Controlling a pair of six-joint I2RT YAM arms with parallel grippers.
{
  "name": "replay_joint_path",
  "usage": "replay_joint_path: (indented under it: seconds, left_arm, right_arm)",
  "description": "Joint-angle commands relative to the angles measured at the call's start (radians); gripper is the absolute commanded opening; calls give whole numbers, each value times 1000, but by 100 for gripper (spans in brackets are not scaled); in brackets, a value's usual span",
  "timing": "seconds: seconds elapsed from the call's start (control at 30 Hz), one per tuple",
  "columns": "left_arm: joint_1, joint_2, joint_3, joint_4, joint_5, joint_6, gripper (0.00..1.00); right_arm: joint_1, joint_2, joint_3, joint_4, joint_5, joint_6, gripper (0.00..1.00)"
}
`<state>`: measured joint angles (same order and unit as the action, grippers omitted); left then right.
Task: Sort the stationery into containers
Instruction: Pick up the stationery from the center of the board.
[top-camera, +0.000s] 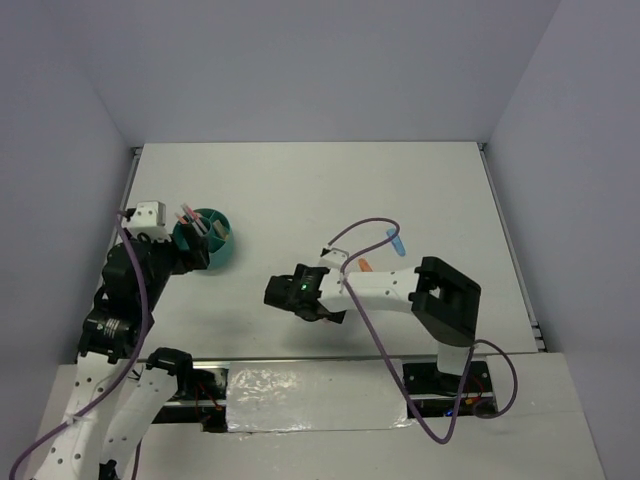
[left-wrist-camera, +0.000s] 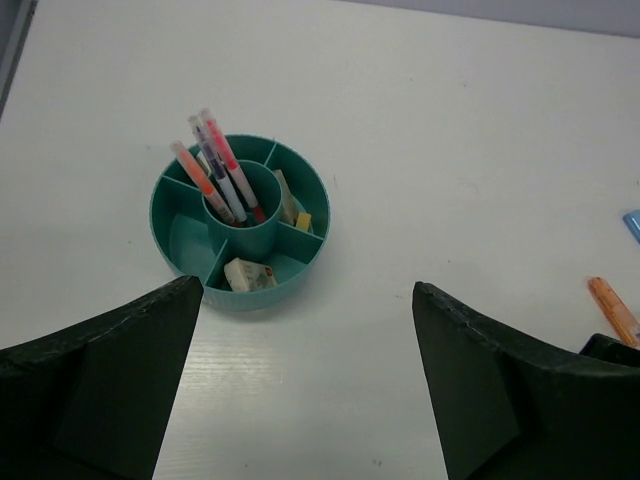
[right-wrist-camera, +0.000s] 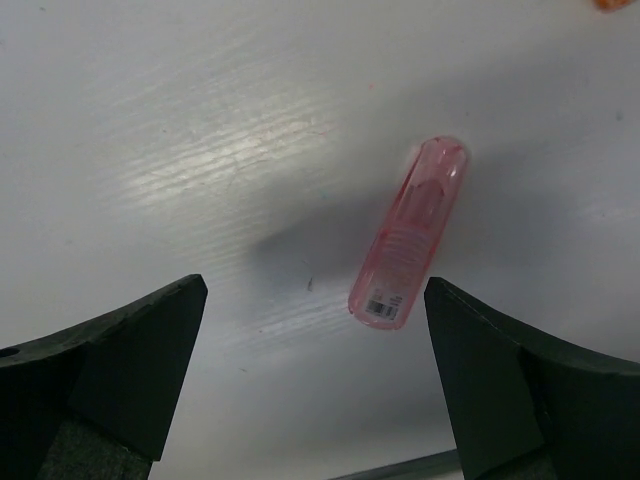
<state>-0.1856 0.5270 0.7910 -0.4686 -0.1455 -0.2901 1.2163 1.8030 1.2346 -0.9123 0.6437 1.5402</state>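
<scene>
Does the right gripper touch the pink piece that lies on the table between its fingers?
Apart. In the right wrist view the right gripper is open, and bare table shows on both sides between it and the pink piece.

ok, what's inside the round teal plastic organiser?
In the teal organiser, pink and orange pens stand in the centre cup; a pale eraser in the near compartment; a pale block and small yellow piece on the right. Pens partly hide the far compartments.

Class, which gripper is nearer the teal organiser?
Left. The left gripper hovers close by the teal organiser, jaws open; the right gripper is well to its right, above a pink item.
</scene>
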Motion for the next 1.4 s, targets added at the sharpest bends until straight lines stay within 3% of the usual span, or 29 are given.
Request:
replay_joint_path:
  seconds: [0.0, 0.2, 0.3, 0.43, 0.47, 0.57, 0.67, 0.7, 0.77, 0.8, 0.9, 1.03, 1.1, 1.17, 1.37]
  left_arm:
    - [-6, 45, 14, 12, 40, -23, 99]
    - [-15, 47, 17, 11, 38, -23, 99]
    - [-20, 36, 14, 10, 30, -23, 99]
    - [-26, 42, 19, -4, -8, -32, 99]
    - [-28, 50, 20, -7, -15, -34, 99]
    - [-29, 79, 31, -33, -2, -52, 99]
    - [-29, 126, 33, -62, 129, -84, 99]
    - [-29, 134, 30, -55, 186, -107, 99]
    - [-31, 146, 5, -22, 374, -168, 99]
    - [-31, 148, -1, 20, 424, -200, 99]
    - [-61, 142, -39, 143, 556, -345, 99]
    - [-172, 143, -91, 324, 561, -507, 99]
    - [-298, 186, -82, 378, 511, -578, 99]
    - [-355, 217, -73, 406, 477, -595, 99]
    - [-463, 300, -21, 332, 299, -587, 95]
  right_arm:
    - [14, 48, 19, -128, 54, 117, 97]
    - [14, 9, -93, -62, -1, 172, 92]
    - [9, -4, -162, 36, -41, 146, 84]
    - [-21, 25, -211, 162, -119, 65, 56]
    - [-21, 36, -207, 161, -119, 55, 38]
    - [-20, 10, -207, 179, -107, 15, 0]
    - [-8, -102, -288, 401, -67, -180, 0]
    - [-6, -138, -317, 585, -68, -374, 0]
    - [-5, -246, -406, 761, -114, -644, 0]
    - [-3, -287, -469, 912, -142, -731, 0]
    - [-3, -474, -559, 1140, -286, -958, 0]
    - [-1, -562, -529, 1138, -357, -1104, 0]
    - [0, -576, -494, 1123, -389, -1161, 0]
    - [-1, -577, -466, 1100, -395, -1192, 0]
    - [3, -645, -472, 1131, -331, -1213, 0]
